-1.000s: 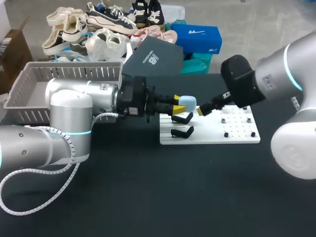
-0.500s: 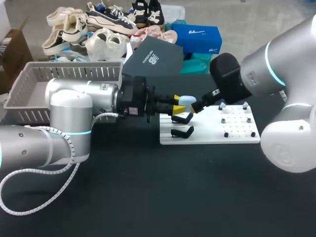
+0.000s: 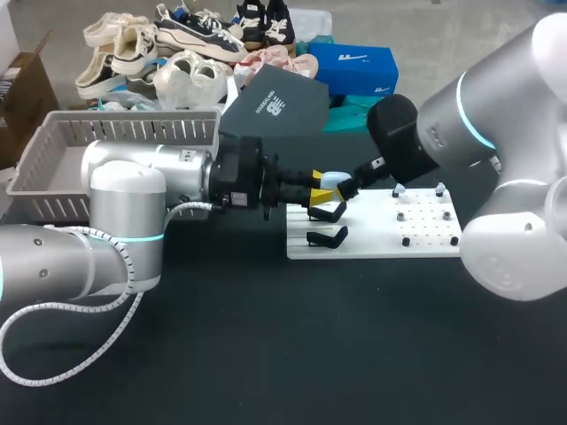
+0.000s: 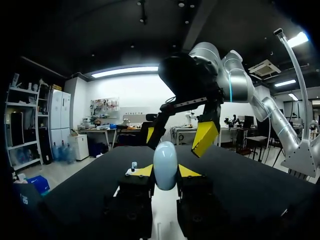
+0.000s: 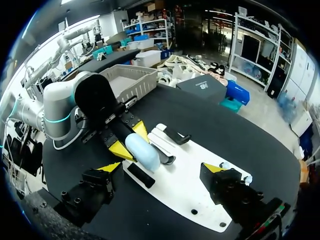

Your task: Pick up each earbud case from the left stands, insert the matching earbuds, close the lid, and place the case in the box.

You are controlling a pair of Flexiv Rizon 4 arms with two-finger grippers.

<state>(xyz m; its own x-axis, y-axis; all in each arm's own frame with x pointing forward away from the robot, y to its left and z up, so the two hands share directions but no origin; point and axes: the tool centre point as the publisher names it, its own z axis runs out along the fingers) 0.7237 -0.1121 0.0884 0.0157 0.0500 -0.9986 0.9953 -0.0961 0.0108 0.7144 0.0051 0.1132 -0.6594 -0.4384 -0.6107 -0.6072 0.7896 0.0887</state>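
The table (image 3: 266,354) is a flat, matte black surface. On it lies a smooth white rectangular board (image 3: 381,241), with small pegs (image 3: 405,241) dotting its right half and three black hooked stands (image 3: 326,236) on its left. At the table's far left sits a grey plastic box (image 3: 133,133) with slatted walls. My left gripper (image 4: 165,172) is clamped on the case (image 4: 165,164), a glossy pale-blue rounded shell. The case is pinched between both yellow tips, over the board's left end and close by the stands. My right gripper (image 5: 162,168) has its fingers spread wide, with the case just ahead of them.
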